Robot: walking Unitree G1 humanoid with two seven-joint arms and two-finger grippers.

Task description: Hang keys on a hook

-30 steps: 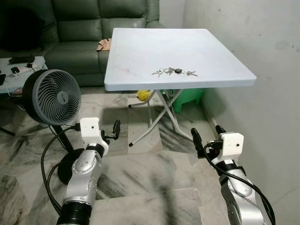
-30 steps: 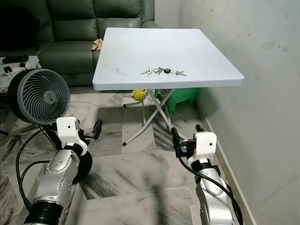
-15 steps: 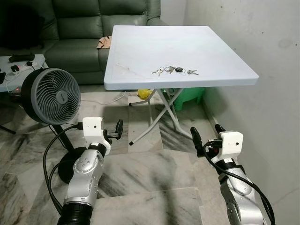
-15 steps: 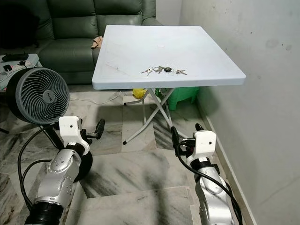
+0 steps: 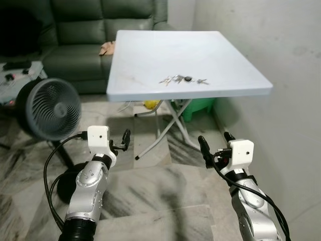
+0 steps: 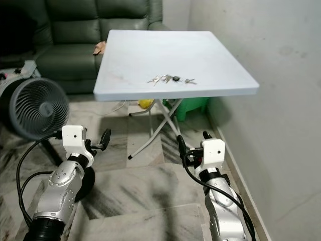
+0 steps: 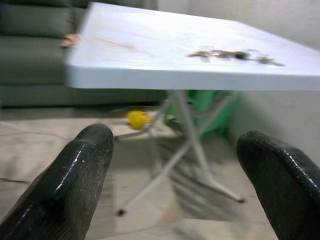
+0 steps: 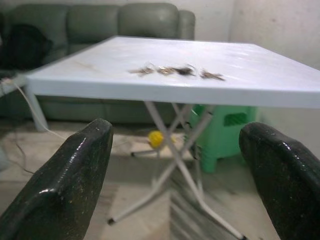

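A bunch of keys (image 5: 183, 79) lies near the front edge of the white folding table (image 5: 150, 50), spread out in a short row. Both arms are held low in front of me, well short of the table and a little higher than its top. My left gripper (image 5: 123, 140) is open with nothing between its fingers. My right gripper (image 5: 214, 143) is open too and also holds nothing. In the left wrist view the keys (image 7: 235, 54) sit on the tabletop above the two black fingertips (image 7: 75, 170). The right wrist view has the keys (image 8: 175, 70) straight ahead, above its own fingers (image 8: 70, 175).
A grey floor fan (image 5: 47, 108) with a trailing cable stands at my left on the marble floor. A green sofa (image 5: 85, 30) is behind the table. A white wall (image 5: 291, 100) runs close along my right. A green stool (image 5: 198, 108) and a yellow ball (image 5: 150, 104) lie under the table.
The whole picture has shifted left and blurred slightly, so the camera has moved. The keys lie where they were. Both grippers stay open in the same raised pose.
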